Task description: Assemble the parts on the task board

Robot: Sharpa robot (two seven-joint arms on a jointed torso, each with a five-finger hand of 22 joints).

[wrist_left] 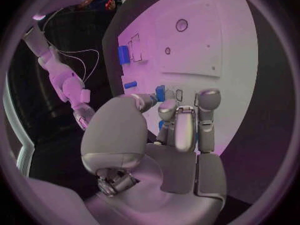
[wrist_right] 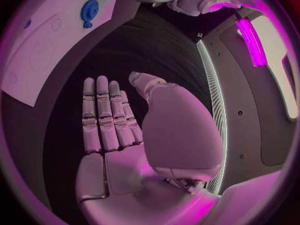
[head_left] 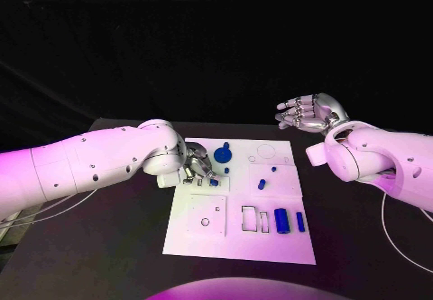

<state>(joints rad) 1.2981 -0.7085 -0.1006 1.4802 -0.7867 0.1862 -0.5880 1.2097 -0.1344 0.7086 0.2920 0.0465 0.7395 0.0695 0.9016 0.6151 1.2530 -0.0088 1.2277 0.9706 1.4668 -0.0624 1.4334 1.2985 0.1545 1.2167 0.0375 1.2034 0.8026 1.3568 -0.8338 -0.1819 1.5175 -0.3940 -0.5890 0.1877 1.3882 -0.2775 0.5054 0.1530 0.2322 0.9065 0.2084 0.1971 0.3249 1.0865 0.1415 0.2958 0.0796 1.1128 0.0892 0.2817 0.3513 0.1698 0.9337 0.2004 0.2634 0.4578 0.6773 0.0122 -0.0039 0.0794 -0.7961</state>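
The white task board (head_left: pixel 239 240) lies mid-table. My left hand (head_left: pixel 197 169) is low over the board's far left part, with its thumb and a finger closed around a small blue part (wrist_left: pixel 160 93) just above the board. On the board lie a round blue part (head_left: pixel 223 152), a small blue peg (head_left: pixel 261 184), a blue cylinder (head_left: pixel 282 220) and a blue bar (head_left: pixel 300 220). Raised beyond the board's far right corner is my right hand (head_left: pixel 310 112), holding nothing; its fingers (wrist_right: pixel 103 115) lie straight and its thumb stands apart.
Several outlined recesses (head_left: pixel 253 218) mark the board's near half, and a round one (head_left: pixel 267 152) lies at its far right. Black table (head_left: pixel 108 250) surrounds the board. My left forearm (head_left: pixel 99 159) crosses the table's left side.
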